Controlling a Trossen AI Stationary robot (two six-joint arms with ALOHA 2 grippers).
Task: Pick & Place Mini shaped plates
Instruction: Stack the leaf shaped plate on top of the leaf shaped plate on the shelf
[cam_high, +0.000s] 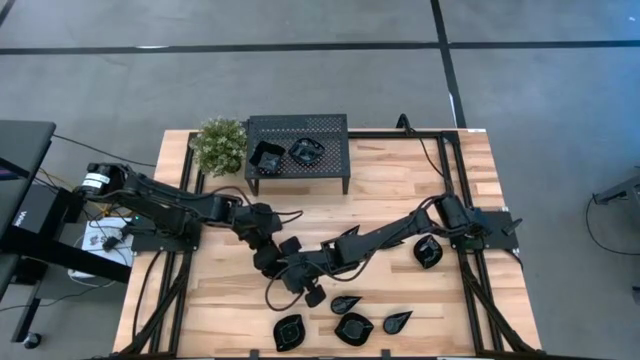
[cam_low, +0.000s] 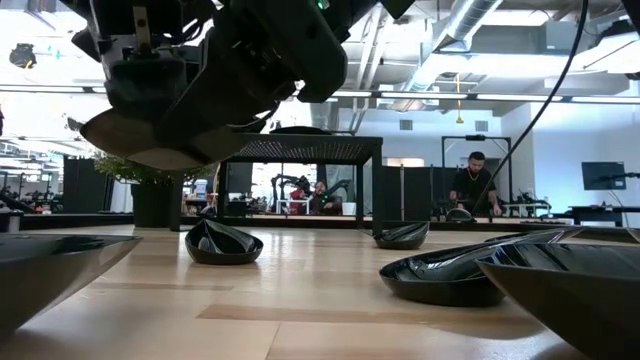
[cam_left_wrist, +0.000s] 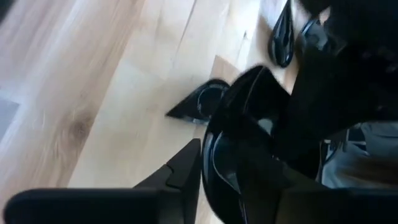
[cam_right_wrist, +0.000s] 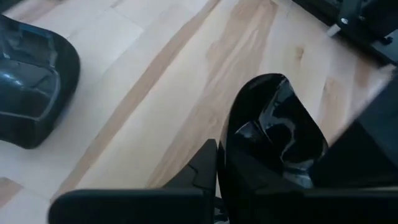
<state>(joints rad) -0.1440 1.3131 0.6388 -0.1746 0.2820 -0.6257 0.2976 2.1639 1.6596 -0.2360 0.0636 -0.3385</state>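
No legible text, label, brand, number or sign appears on any surface in the four views, except white lettering on the black computer unit at the far left of the high view.

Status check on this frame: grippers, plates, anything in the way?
Left gripper and right gripper meet mid-table, the right shut on a mini plate, the left opening. Two plates on the stand, seven on the table. Arms crowd each other.

Crowded centre and front, open wood at the sides

The two arms cross at mid worktop, their grippers close together. Four plates line the front edge, and another plate sits by the right arm's base. The stand and plant block the back-left; the back-right is bare.
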